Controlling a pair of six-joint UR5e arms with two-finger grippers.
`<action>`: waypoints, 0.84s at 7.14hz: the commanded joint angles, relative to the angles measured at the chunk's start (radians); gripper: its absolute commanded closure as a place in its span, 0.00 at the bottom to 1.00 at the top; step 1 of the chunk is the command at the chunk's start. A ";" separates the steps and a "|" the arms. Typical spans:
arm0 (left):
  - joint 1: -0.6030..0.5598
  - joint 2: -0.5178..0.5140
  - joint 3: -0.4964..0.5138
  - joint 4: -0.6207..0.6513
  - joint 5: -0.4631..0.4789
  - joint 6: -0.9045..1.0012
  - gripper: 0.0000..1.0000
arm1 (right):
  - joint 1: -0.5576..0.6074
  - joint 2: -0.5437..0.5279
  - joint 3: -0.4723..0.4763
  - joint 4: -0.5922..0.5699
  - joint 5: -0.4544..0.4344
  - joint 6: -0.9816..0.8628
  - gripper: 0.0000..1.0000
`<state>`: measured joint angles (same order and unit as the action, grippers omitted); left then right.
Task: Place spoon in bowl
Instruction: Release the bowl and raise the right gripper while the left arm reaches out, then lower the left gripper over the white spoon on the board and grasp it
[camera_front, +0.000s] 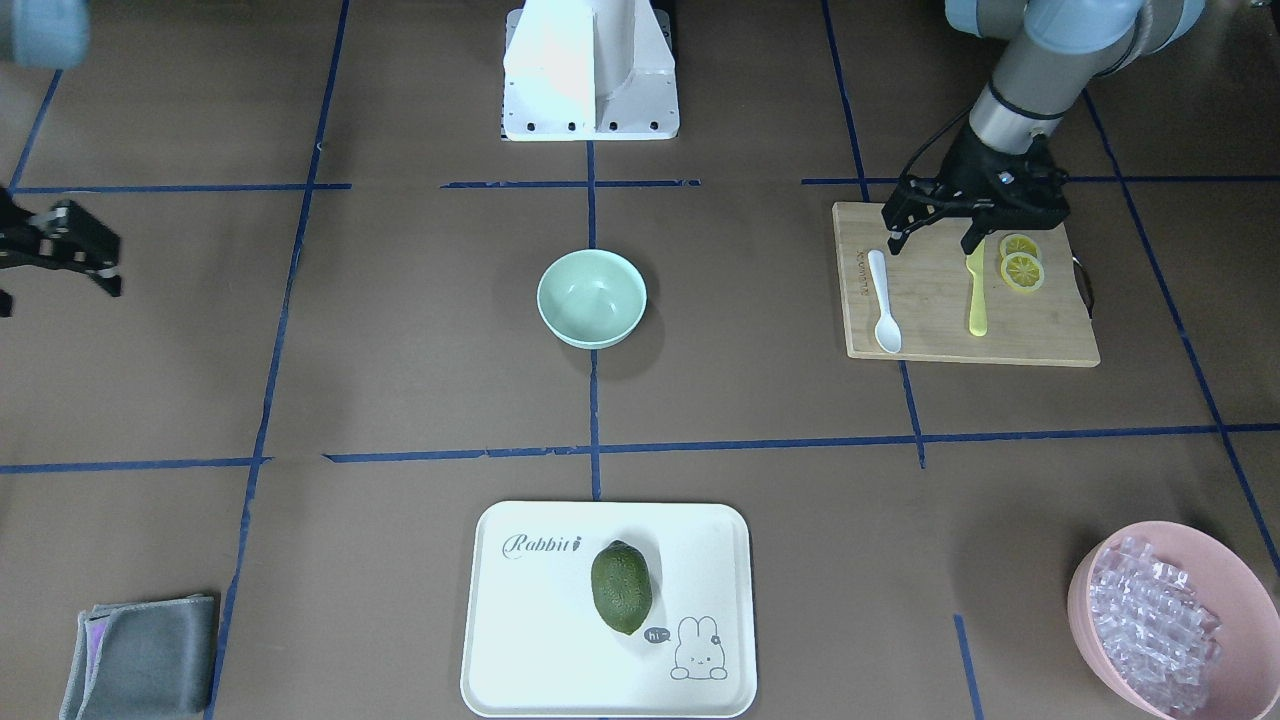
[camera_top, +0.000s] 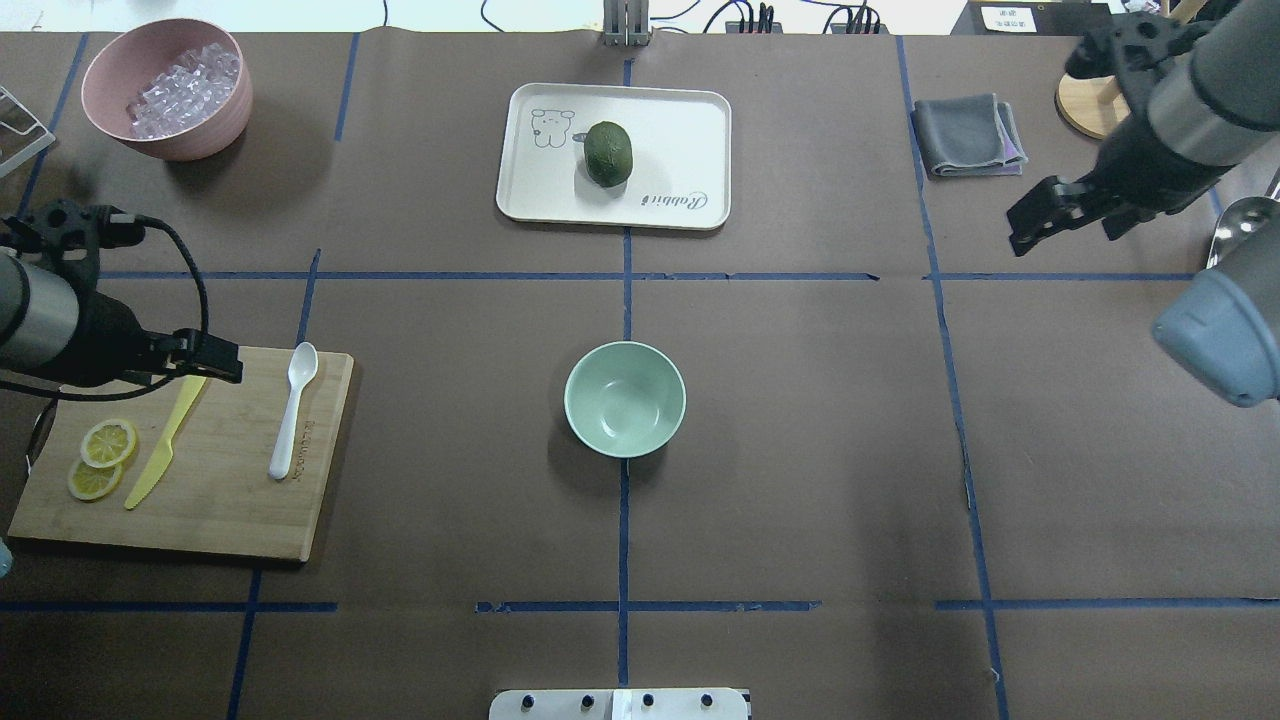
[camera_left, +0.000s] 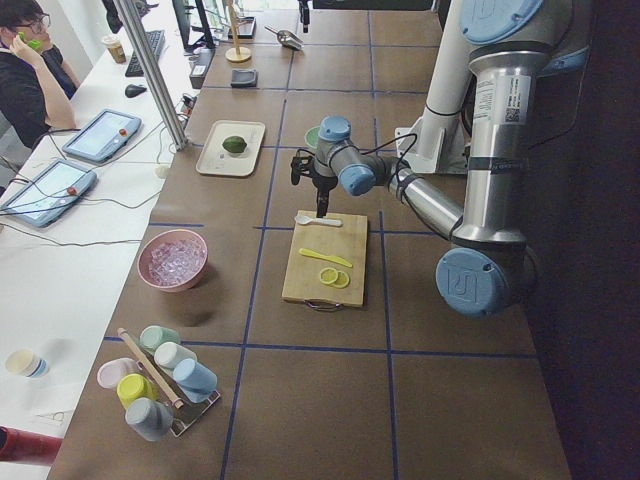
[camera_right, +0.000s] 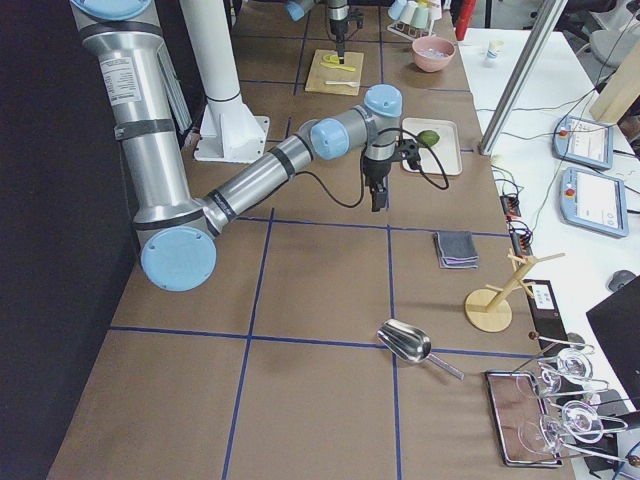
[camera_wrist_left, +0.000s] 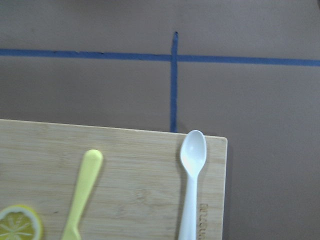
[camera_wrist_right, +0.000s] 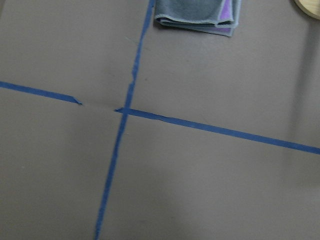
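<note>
Closest beneath my left wrist lies the cutting board (camera_wrist_left: 45, 150), the yellow knife (camera_wrist_left: 82, 190) on its left and the spoon (camera_wrist_left: 191, 175) along its right edge. My left gripper (camera_front: 932, 240) hangs above the board, fingers spread wide, holding nothing. By my judgement nothing is done yet: grasp, carry and drop are all to come. The spoon's long axis runs away from my base, scoop at the far end. Rightward, well apart, the bowl (camera_top: 625, 400) sits empty. My right gripper (camera_top: 1063, 238) hangs parted and empty.

Spoon (camera_top: 293, 410) sits apart from yellow knife (camera_top: 166, 440) on board (camera_top: 230, 500), gap either side. Open tabletop (camera_top: 460, 420) from board to bowl (camera_top: 625, 398); bowl top unobstructed.
</note>
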<state>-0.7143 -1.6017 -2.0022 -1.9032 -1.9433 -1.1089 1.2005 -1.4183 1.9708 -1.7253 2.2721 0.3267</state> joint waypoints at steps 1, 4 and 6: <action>0.054 -0.018 0.150 -0.184 0.047 -0.066 0.00 | 0.144 -0.121 -0.068 0.091 0.061 -0.190 0.00; 0.085 -0.023 0.169 -0.180 0.049 -0.066 0.03 | 0.182 -0.179 -0.087 0.092 0.061 -0.216 0.00; 0.118 -0.050 0.166 -0.110 0.047 -0.063 0.08 | 0.183 -0.180 -0.089 0.092 0.060 -0.215 0.00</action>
<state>-0.6096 -1.6341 -1.8357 -2.0494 -1.8950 -1.1743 1.3822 -1.5949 1.8837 -1.6338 2.3321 0.1119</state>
